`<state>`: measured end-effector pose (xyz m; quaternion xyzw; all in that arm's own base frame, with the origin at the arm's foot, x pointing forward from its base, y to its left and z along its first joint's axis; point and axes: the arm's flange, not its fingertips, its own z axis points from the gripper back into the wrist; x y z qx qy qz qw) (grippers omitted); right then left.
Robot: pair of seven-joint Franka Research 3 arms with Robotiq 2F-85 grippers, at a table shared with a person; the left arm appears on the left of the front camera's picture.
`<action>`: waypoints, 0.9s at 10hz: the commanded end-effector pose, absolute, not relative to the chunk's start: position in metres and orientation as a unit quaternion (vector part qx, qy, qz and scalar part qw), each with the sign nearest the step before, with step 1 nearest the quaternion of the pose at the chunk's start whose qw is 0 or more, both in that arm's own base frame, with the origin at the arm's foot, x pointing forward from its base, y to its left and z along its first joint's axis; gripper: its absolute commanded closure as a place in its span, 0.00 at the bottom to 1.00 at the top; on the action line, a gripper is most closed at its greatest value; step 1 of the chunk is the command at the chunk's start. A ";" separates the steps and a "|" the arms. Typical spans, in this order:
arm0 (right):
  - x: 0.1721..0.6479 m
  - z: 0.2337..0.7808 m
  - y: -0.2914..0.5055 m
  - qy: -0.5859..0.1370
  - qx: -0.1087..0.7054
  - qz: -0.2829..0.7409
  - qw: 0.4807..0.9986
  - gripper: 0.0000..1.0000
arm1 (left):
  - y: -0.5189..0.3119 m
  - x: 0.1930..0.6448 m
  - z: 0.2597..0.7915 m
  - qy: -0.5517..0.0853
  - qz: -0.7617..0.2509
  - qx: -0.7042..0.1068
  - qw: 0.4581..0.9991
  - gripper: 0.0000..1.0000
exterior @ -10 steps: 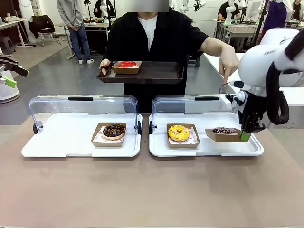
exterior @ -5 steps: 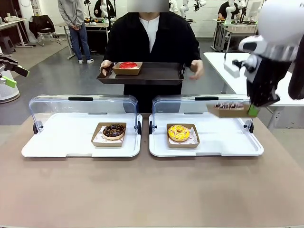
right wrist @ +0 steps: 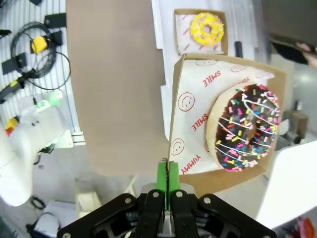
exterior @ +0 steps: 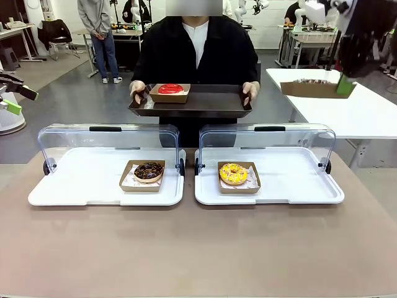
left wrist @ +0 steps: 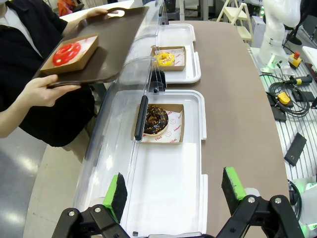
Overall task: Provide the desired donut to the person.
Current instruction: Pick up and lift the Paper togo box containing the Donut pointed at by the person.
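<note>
The right pincer (exterior: 345,85) hangs high at two o'clock in the front view. Its green pads are clamped together on the rim of a brown paper boat (exterior: 310,89), which is held level in the air beyond the right display case (exterior: 291,177). In the right wrist view the pads pinch the boat's edge at six o'clock. The sprinkled donut (right wrist: 247,130) (chocolate icing, white drizzle, coloured sprinkles) lies in the boat at about three o'clock, on paper printed SMILE.

The person (exterior: 229,56) stands at twelve o'clock across the bench (exterior: 198,248), with both hands gripping a dark serving tray (exterior: 211,99) by its ends. A red donut (exterior: 170,89) in its own boat sits toward the tray's nine-o'clock end. The held boat is well apart from the serving tray, off at its three o'clock.

The two white cases stand side by side on the bench with their clear lids raised. The left display case (exterior: 80,177) holds a chocolate donut (exterior: 148,171) at its three-o'clock end. The right one holds a yellow donut (exterior: 233,173) at its nine-o'clock end.

In the left wrist view the left pincer (left wrist: 176,191) has its green pads wide apart with nothing between them. It looks down the length of the left display case, with the chocolate donut ahead toward twelve o'clock.
</note>
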<state>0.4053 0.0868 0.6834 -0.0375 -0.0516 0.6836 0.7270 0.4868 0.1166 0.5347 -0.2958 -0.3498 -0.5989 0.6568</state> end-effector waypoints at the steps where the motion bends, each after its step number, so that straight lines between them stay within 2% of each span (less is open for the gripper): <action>1: 0.446 0.693 0.087 -0.033 -0.018 0.665 0.746 1.00 | 0.117 0.487 0.536 -0.355 -0.596 -0.302 0.654 0.00; 3: 0.460 0.686 0.084 -0.032 -0.017 0.675 0.737 1.00 | 0.117 0.487 0.536 -0.355 -0.596 -0.302 0.654 0.00; 4: 0.442 0.686 0.085 -0.042 -0.027 0.675 0.736 1.00 | 0.117 0.487 0.536 -0.355 -0.596 -0.302 0.654 0.00; 9: 0.442 0.686 0.085 -0.042 -0.027 0.675 0.736 1.00 | 0.117 0.487 0.536 -0.355 -0.596 -0.302 0.654 0.00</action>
